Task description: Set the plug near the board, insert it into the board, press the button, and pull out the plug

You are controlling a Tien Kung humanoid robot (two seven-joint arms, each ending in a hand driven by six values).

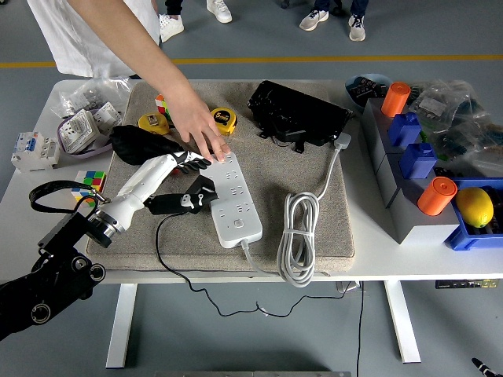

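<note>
The black plug (191,198), gripped by the left hand (174,174), should be squared to the power strip (232,200) at its 3 o'clock.

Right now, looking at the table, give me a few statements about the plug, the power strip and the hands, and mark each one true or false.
1. The black plug is fully seated in the white power strip. False: it lies at the strip's left edge, not in a socket.
2. A person's hand rests on the far end of the power strip. True.
3. The robot's left hand reaches in from the left, near the plug. True.
4. The robot's right hand is pressing the strip's button. False: no right hand is in view.
5. The strip's own white cable is coiled to its right on the mat. True.
</note>
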